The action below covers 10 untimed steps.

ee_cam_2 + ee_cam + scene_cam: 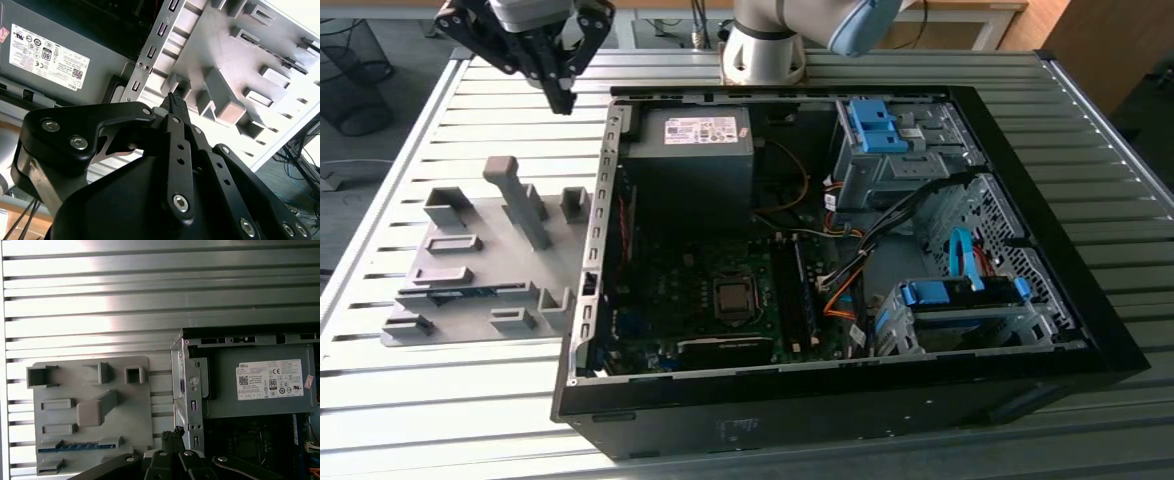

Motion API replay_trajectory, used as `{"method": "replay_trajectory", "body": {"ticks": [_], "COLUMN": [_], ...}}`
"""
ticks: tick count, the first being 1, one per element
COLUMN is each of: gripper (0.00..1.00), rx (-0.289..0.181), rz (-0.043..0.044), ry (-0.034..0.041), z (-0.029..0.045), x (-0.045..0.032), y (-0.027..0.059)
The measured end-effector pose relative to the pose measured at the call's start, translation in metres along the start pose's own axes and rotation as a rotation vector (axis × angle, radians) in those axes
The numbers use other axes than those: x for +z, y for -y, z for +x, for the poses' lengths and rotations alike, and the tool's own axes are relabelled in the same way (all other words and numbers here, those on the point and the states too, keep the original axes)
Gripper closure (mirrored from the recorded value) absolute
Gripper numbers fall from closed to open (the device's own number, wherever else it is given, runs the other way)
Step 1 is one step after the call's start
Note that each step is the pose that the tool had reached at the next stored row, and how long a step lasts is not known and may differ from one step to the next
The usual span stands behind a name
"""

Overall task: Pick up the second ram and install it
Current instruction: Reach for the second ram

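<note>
Approach phase; pick not yet made. Your gripper [560,98] hangs above the table w/ fingertips pressed together, nothing btwn them. Below it sits the grey holder [474,225]. The second ram [460,292] lies slotted at the holder's end farthest from the tips, well apart. Judged need: spread the fingers, align w/ the stick's length.

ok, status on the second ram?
Pincer shut, empty, above the table by the computer case corner. Second ram in the grey holder, untouched. Holder's tall post stands near it.
</note>
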State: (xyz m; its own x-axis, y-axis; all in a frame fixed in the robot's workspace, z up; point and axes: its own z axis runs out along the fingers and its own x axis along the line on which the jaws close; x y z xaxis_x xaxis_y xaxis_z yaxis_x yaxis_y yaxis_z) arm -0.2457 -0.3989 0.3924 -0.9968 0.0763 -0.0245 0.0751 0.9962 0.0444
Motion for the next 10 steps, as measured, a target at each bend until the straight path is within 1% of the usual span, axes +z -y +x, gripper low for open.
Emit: {"method": "replay_trajectory", "body": {"ticks": [10], "gripper": [0.9], "rx": [0.0], "rz": [0.0001], "ry": [-0.0001], "z": [0.0088], "x": [-0.0002], "y": [0.0007]}}
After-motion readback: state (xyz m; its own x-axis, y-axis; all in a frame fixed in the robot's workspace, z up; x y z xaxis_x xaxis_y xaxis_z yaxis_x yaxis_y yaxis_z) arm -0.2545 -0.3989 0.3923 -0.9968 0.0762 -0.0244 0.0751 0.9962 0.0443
